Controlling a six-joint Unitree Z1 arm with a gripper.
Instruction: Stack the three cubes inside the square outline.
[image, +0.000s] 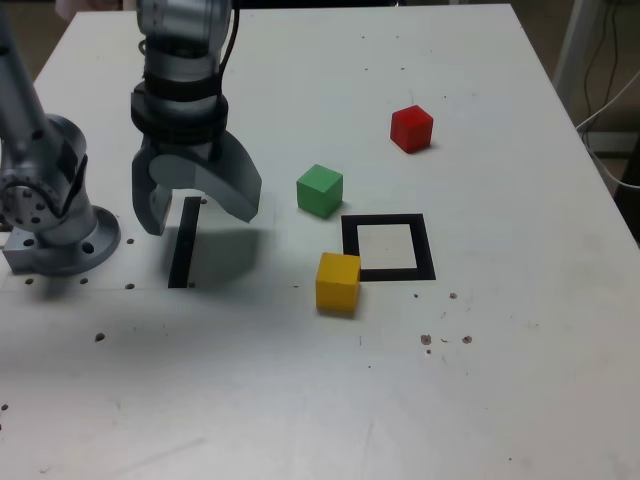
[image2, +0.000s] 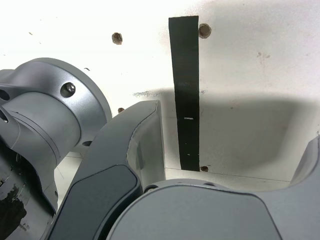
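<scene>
On the white table a green cube (image: 320, 190) sits just up and left of the square outline (image: 388, 247), a black frame with a pale centre. Touching the outline's lower left corner is the yellow cube (image: 338, 282). Farther back to the exterior view's right lies the red cube (image: 411, 128). My gripper (image: 197, 212) hangs open over a straight black strip (image: 184, 243), well to the exterior view's left of all three cubes, with nothing between its fingers. The wrist view shows only the strip (image2: 187, 95) between my spread fingers (image2: 135, 150); no cube appears there.
The arm's grey base (image: 55, 215) stands at the exterior view's left edge, also in the wrist view (image2: 47, 120). Small screw holes (image2: 117, 38) dot the table. The table's right edge (image: 590, 160) runs well beyond the red cube.
</scene>
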